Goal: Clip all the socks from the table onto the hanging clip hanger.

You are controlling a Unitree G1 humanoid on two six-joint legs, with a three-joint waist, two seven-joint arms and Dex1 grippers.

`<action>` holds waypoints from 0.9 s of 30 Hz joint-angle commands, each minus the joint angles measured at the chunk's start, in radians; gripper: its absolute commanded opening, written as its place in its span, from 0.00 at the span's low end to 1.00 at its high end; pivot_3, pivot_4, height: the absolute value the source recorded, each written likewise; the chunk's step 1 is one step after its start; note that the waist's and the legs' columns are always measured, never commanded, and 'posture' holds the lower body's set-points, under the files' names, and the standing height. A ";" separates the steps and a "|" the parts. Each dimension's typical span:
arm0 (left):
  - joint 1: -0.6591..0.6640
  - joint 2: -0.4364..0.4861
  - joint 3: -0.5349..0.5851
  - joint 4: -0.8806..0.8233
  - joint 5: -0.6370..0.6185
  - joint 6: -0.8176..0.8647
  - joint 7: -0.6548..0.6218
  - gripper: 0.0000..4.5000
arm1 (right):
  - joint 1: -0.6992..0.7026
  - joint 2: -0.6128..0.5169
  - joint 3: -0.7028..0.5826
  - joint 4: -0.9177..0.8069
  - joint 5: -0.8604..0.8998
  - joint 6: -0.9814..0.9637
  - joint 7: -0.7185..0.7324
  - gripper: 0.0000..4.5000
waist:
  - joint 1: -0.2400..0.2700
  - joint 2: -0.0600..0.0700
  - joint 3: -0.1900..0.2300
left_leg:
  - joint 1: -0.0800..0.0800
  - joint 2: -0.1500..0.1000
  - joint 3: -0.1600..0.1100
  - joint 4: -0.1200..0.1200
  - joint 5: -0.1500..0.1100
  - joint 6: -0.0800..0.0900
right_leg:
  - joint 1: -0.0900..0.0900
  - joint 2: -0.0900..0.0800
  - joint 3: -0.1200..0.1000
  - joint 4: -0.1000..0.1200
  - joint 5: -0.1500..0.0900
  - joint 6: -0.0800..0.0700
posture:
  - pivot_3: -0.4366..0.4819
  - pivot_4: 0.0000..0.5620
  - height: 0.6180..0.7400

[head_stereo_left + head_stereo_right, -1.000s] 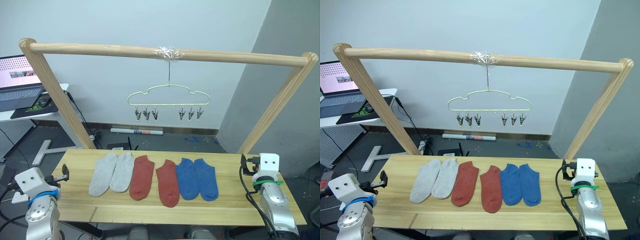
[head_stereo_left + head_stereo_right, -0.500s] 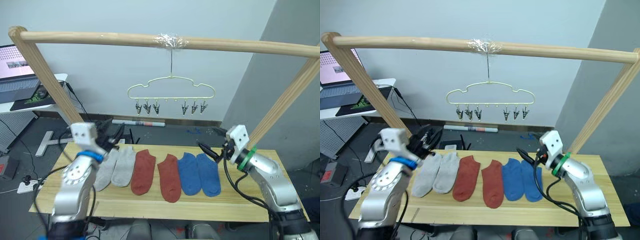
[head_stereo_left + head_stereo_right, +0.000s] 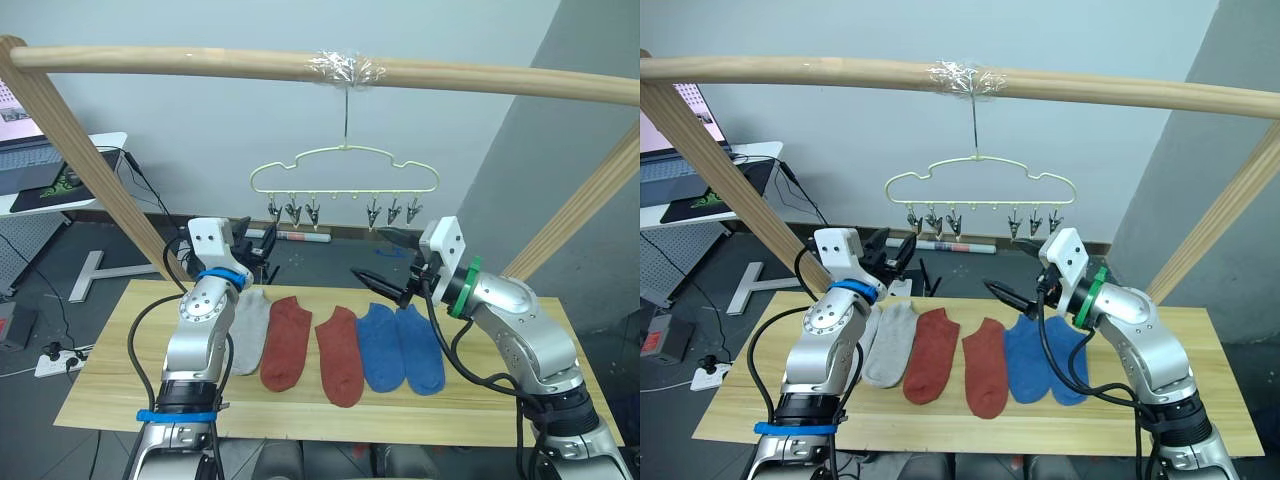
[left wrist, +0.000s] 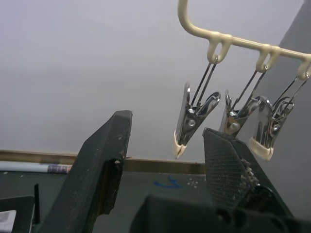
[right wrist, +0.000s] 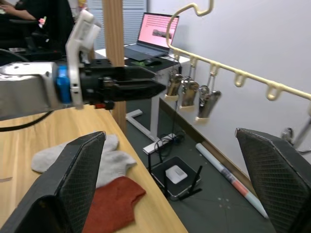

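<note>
left gripper (image 3: 262, 246): released, raised near the left grey metal clips (image 3: 292, 212)
right gripper (image 3: 384, 262): released, empty
socks (image 3: 338, 340): six flat on pale wood table (image 3: 110, 380)

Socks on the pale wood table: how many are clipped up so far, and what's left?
None are clipped. The pale yellow wire clip hanger has its grey metal clips empty. All socks lie on the light wood table: the grey pair, the rust red pair and the blue pair. The left gripper and right gripper are raised, open and empty, so all six remain.
</note>
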 commanded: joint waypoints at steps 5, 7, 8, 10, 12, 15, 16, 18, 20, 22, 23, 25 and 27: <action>-0.083 -0.015 0.006 0.060 0.017 -0.064 -0.003 0.59 | -0.057 0.004 -0.013 -0.042 0.029 0.028 0.005 1.00 | -0.001 0.000 0.016 | 0.000 0.000 -0.001 0.002 0.000 0.000 | 0.000 0.000 -0.001 0.001 0.000 0.000 | 0.55 0.30 1.00; -0.101 -0.020 0.007 0.074 0.018 -0.070 -0.002 0.59 | -0.065 0.006 -0.015 -0.040 0.032 0.032 0.004 1.00 | -0.001 0.000 0.017 | -0.001 0.000 -0.001 0.002 0.000 0.000 | 0.000 0.000 -0.001 0.001 0.000 0.001 | 0.55 0.30 1.00; -0.110 -0.021 0.007 0.078 0.018 -0.072 -0.001 0.59 | -0.068 0.006 -0.014 -0.041 0.033 0.034 0.005 1.00 | -0.001 0.000 0.017 | -0.002 0.000 -0.001 0.003 0.000 0.000 | 0.000 0.000 -0.001 0.001 0.000 0.001 | 0.55 0.30 1.00; -0.119 -0.021 0.007 0.082 0.020 -0.075 -0.001 0.59 | -0.070 0.006 -0.012 -0.043 0.034 0.037 0.006 1.00 | -0.001 0.000 0.018 | -0.002 0.000 -0.001 0.003 0.000 0.000 | 0.000 0.000 -0.001 0.001 0.000 0.001 | 0.55 0.30 1.00; -0.122 -0.021 0.008 0.086 0.020 -0.078 -0.001 0.59 | -0.072 0.008 -0.014 -0.044 0.035 0.040 0.006 1.00 | -0.001 0.000 0.019 | -0.003 0.000 -0.002 0.003 0.000 0.000 | -0.001 0.000 -0.002 0.001 0.000 0.001 | 0.55 0.30 1.00; -0.123 -0.020 0.010 0.089 0.021 -0.086 0.000 0.59 | -0.076 0.009 -0.014 -0.043 0.034 0.041 0.006 1.00 | -0.001 0.000 0.019 | -0.003 0.000 -0.003 0.003 0.000 0.000 | -0.001 0.000 -0.003 0.001 0.000 0.001 | 0.55 0.30 1.00; -0.123 -0.020 0.012 0.088 0.020 -0.087 0.001 0.59 | -0.077 0.011 -0.015 -0.044 0.036 0.043 0.005 1.00 | -0.001 0.000 0.019 | -0.004 0.000 -0.003 0.003 0.000 0.000 | -0.002 0.000 -0.003 0.001 0.000 0.001 | 0.55 0.30 1.00; -0.131 -0.019 0.013 0.091 0.018 -0.087 0.002 0.59 | -0.084 0.013 -0.018 -0.040 0.040 0.046 0.005 1.00 | -0.001 0.000 0.020 | -0.004 0.000 -0.004 0.003 0.000 0.000 | -0.002 0.000 -0.003 0.001 0.000 0.001 | 0.55 0.30 1.00; -0.143 -0.022 0.015 0.102 0.017 -0.092 0.003 0.59 | -0.089 0.012 -0.019 -0.035 0.039 0.045 0.007 1.00 | -0.001 0.000 0.022 | -0.004 0.000 -0.004 0.003 0.000 0.000 | -0.002 0.000 -0.004 0.001 0.000 0.001 | 0.56 0.31 1.00; -0.151 -0.025 0.018 0.108 0.015 -0.097 0.006 0.59 | -0.089 0.011 -0.019 -0.033 0.039 0.044 0.006 1.00 | -0.001 0.000 0.022 | -0.004 0.000 -0.004 0.003 0.000 0.000 | -0.002 0.000 -0.004 0.001 0.000 0.001 | 0.56 0.31 1.00; -0.152 -0.026 0.019 0.110 0.015 -0.098 0.006 0.59 | -0.089 0.011 -0.018 -0.033 0.039 0.043 0.006 1.00 | -0.001 0.000 0.023 | -0.004 0.000 -0.004 0.003 0.000 0.000 | -0.002 0.000 -0.004 0.001 0.000 0.001 | 0.56 0.31 1.00; -0.156 -0.028 0.018 0.116 0.016 -0.102 0.005 0.59 | -0.089 0.009 -0.018 -0.023 0.035 0.037 0.006 1.00 | -0.001 0.000 0.023 | -0.005 0.000 -0.005 0.003 0.000 0.000 | -0.002 0.000 -0.004 0.001 0.000 0.001 | 0.56 0.30 1.00; -0.159 -0.028 0.014 0.118 0.019 -0.109 0.001 0.59 | -0.093 0.008 -0.019 -0.017 0.033 0.034 0.008 1.00 | -0.001 0.000 0.023 | -0.005 0.000 -0.005 0.003 0.000 0.000 | -0.002 0.000 -0.005 0.001 0.000 0.001 | 0.56 0.30 1.00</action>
